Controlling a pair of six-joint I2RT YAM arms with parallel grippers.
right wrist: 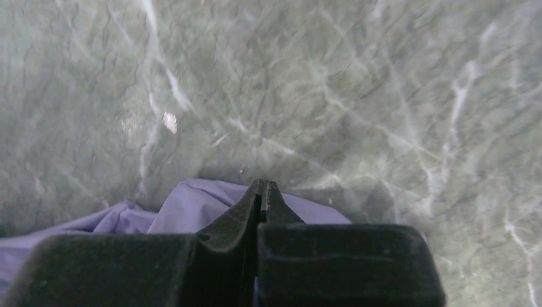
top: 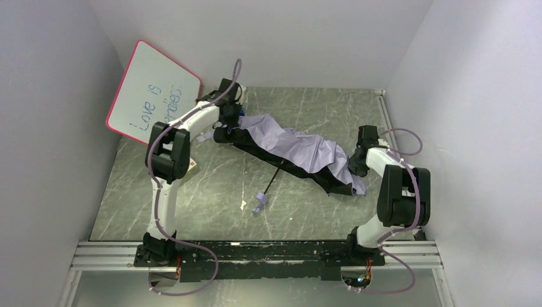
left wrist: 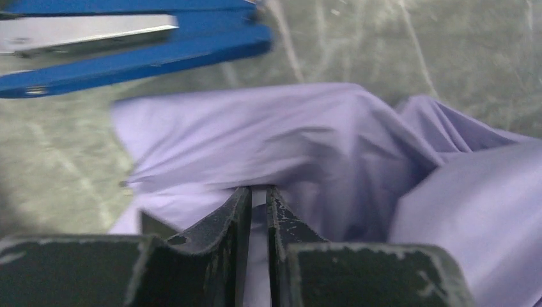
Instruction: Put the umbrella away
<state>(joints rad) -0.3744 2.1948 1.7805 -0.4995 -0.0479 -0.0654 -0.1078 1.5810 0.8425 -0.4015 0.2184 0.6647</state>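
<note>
Umbrella: partly collapsed, lilac canopy over black, lying diagonally across the middle of the marbled table, its lilac handle trailing toward the near edge. Left gripper: fingers slightly open over a lilac fold at the far-left end, near a blue stapler-like object. Right gripper: fingers pressed together on the canopy's right-end edge.
</note>
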